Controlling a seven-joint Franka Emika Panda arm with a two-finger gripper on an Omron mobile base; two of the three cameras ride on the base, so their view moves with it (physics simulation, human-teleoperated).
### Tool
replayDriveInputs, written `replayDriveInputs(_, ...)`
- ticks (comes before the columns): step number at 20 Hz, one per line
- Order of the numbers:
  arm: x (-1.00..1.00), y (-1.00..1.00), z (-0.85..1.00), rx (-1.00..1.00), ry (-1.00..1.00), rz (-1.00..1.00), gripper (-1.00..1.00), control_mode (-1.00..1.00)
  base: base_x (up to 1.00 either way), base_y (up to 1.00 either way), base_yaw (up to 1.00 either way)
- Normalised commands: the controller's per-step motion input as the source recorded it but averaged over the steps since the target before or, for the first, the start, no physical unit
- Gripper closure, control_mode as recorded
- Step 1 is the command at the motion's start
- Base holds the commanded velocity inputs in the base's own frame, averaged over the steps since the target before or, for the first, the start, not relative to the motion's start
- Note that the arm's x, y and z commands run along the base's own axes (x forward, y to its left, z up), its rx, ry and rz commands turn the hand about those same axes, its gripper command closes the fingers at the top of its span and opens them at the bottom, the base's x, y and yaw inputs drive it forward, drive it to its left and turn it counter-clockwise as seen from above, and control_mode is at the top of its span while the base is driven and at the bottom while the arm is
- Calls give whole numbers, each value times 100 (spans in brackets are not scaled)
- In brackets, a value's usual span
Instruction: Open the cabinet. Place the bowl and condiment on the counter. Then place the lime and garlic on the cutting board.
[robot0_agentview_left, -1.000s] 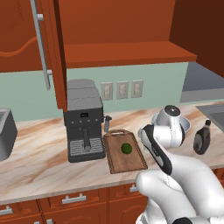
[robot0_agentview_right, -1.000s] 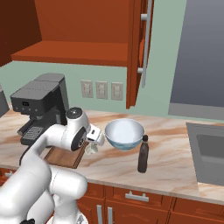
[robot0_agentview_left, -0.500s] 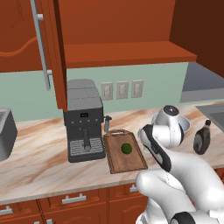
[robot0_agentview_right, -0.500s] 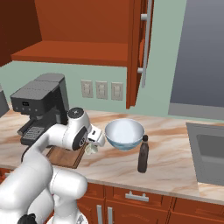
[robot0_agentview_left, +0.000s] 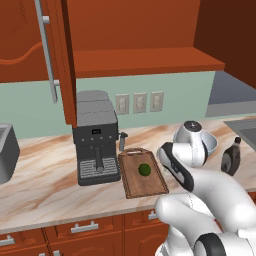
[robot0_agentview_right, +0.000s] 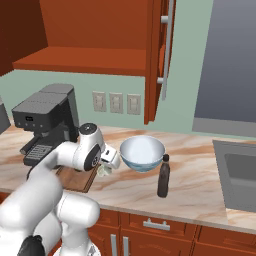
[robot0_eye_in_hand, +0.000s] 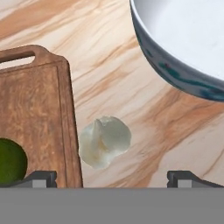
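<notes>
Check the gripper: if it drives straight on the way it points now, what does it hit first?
Most likely the garlic: it lies on the counter dead ahead between the open jaws, beside the cutting board rather than on it. Depth is uncertain.

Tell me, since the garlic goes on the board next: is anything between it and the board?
Nothing visible. The garlic lies on the counter right beside the cutting board, whose raised rim is the only step; the lime sits farther in.

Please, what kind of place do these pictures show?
It looks like a rendered home kitchen: a marble-veined counter carries a black coffee machine and a cutting board, an upper wood cabinet hangs open, and a sink sits nearby.
</notes>
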Motion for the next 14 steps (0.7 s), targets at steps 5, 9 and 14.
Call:
replayDriveInputs(5,4,10,-34,0,1,-3,-100,-100,0,0,0)
replayDriveInputs(9,10,3,-36,0,0,-2,-100,-100,0,0,0)
replayDriveInputs(14,9,0,-36,0,0,0,-100,-100,0,0,0)
